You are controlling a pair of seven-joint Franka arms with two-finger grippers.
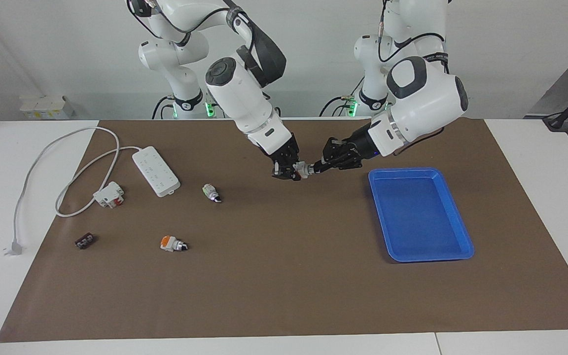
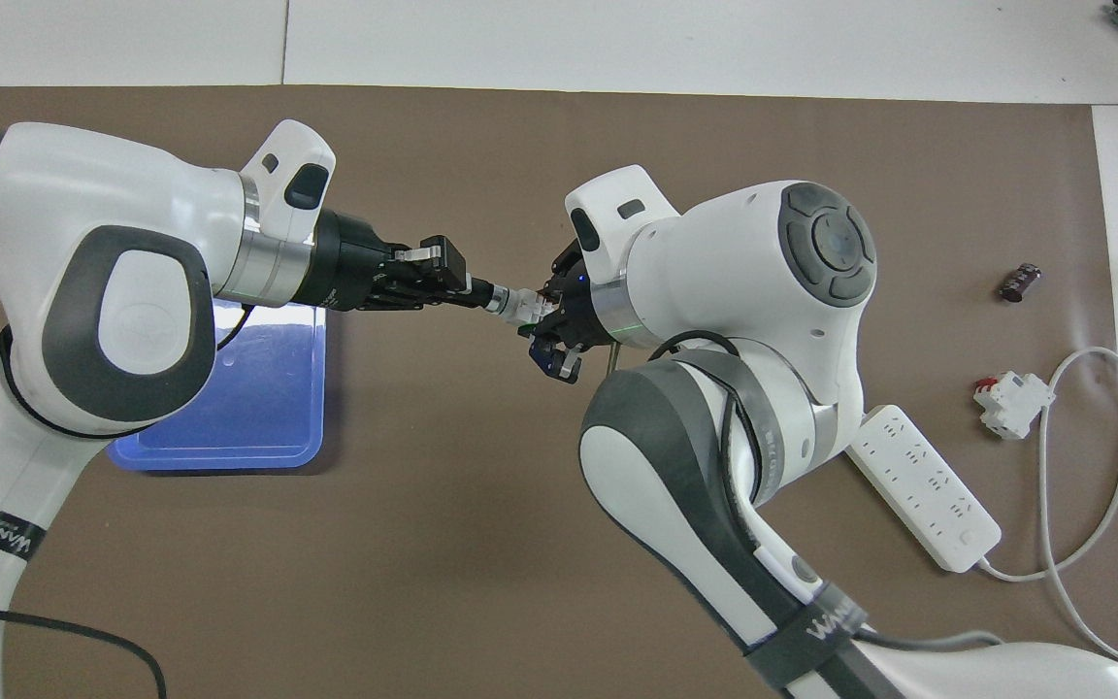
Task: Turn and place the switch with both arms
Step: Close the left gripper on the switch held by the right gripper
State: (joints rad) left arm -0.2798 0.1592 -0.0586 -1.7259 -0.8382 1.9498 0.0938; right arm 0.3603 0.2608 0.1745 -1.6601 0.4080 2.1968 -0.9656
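The switch [image 1: 304,170] hangs in the air between my two grippers, above the middle of the brown mat. Its white body is in my right gripper [image 1: 292,170], which is shut on it. My left gripper [image 1: 318,166] is shut on its black knob end, coming in from the blue tray's side. In the overhead view the switch [image 2: 518,307] lies level between the left gripper [image 2: 477,290] and the right gripper [image 2: 545,326], with the silver collar toward the left gripper. The red-orange end is hidden by the right gripper.
A blue tray [image 1: 402,171] lies toward the left arm's end. Toward the right arm's end lie a green-ended switch [image 1: 211,192], an orange-ended switch [image 1: 173,243], a white power strip [image 1: 156,170] with its cable, a white-and-red breaker [image 1: 109,194] and a small dark part [image 1: 85,241].
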